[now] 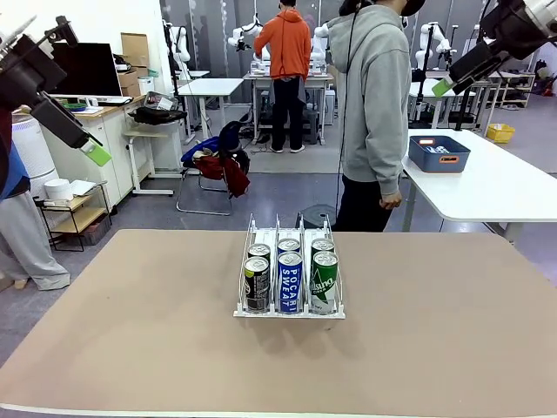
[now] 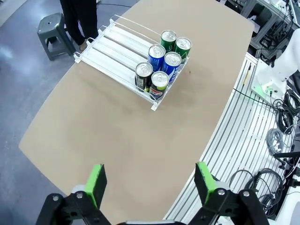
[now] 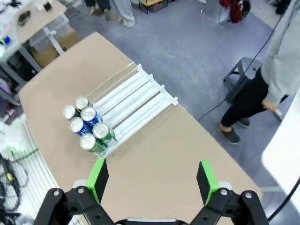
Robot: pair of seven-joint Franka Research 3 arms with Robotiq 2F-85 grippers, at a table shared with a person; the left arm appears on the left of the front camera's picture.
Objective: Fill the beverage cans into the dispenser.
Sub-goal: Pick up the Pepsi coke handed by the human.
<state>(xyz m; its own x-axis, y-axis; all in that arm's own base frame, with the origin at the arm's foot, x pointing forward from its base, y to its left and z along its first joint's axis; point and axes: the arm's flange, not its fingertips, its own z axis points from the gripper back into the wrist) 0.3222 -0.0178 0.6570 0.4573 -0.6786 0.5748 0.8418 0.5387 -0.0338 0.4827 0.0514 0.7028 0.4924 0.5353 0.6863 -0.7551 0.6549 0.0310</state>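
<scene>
Six cans (image 1: 290, 280) stand in rack (image 2: 108, 44), two per lane; rear lane space unfilled. Left hand (image 2: 149, 174) and right hand (image 3: 151, 171) wide, empty, raised.

Bright, even indoor light from overhead in all three views. Soft, faint shadow under the dispenser (image 1: 290, 312) on the brown table (image 1: 130, 331); slightly darker patch beside the cans (image 2: 164, 61) in left wrist view. Pale sheen on silver can tops. Far white table (image 1: 496, 187) near washed out. Front view sharp at centre, softer far back. Wrist views bowed hard at edges, table rim curved.
</scene>
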